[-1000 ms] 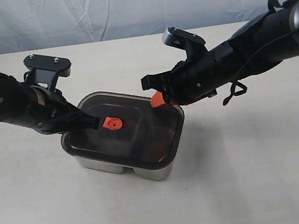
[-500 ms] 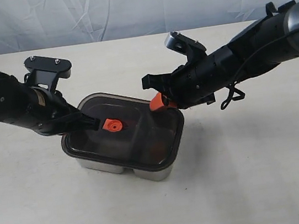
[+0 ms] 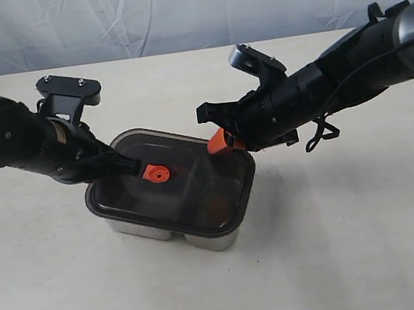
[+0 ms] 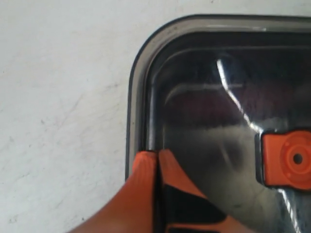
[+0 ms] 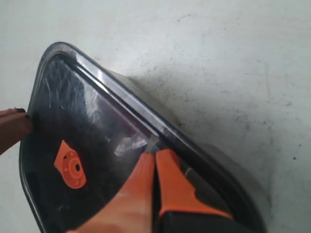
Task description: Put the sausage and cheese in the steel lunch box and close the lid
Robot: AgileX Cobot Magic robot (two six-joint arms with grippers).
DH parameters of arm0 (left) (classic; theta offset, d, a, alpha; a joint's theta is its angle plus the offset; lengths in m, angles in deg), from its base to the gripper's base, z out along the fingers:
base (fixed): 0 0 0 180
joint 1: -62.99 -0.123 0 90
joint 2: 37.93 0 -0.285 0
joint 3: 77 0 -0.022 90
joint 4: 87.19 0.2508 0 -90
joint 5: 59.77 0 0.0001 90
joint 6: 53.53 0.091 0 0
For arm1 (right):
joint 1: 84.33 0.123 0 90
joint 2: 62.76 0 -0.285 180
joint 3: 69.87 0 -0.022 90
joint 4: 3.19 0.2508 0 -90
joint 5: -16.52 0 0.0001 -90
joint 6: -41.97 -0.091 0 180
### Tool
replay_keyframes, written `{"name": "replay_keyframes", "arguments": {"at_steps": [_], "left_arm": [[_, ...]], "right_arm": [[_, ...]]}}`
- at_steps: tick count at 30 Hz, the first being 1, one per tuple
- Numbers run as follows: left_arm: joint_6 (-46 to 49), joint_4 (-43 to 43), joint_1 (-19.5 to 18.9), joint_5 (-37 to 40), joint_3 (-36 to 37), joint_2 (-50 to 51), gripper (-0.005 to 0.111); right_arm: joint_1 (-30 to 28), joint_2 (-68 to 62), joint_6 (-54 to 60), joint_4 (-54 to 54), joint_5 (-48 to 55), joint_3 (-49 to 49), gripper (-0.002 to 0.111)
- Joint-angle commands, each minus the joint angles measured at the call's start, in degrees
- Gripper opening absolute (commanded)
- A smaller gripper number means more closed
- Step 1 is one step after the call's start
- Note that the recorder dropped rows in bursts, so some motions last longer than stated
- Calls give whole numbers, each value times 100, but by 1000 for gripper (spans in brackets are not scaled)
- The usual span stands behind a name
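The dark smoky lid [image 3: 189, 192] lies on top of the steel lunch box [image 3: 203, 240], its orange valve [image 3: 155, 173] facing up. My left gripper [image 3: 133, 168] is shut, its orange tips resting on the lid just inside the rim at one corner [image 4: 156, 154], left of the valve [image 4: 289, 158]. My right gripper [image 3: 220, 141] is also shut, its tips down on the lid's far right edge [image 5: 155, 154]. The sausage and the cheese are hidden under the dark lid [image 4: 209, 97]; only a faint reddish tint shows through it.
The box stands on a pale tabletop [image 3: 343, 244] with a white cloth backdrop [image 3: 172, 13] behind. Both black arms slant in over the box from either side. Nothing else lies on the table.
The left arm has shifted slightly to the right, its tips staying on the lid. The right arm came down a little earlier and now holds still. The lid has not moved.
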Motion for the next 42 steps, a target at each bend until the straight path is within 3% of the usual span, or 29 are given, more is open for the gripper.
{"name": "replay_keyframes", "arguments": {"at_steps": [1,9,19,31,42], "left_arm": [[14,-64,2,-456,139,212,0],[14,166,2,-865,-19,236,0],[14,115,2,-288,-22,589,0],[14,154,2,-1515,-22,-153,0],[14,315,2,-2015,-64,283,0]], "right_arm": [[12,-162,-1,-394,-71,57,-1],[12,-162,-1,-419,-71,57,-1],[12,-162,-14,-419,-71,57,-1],[12,195,9,-419,-251,57,-1],[12,620,23,-600,-112,57,-1]]}}
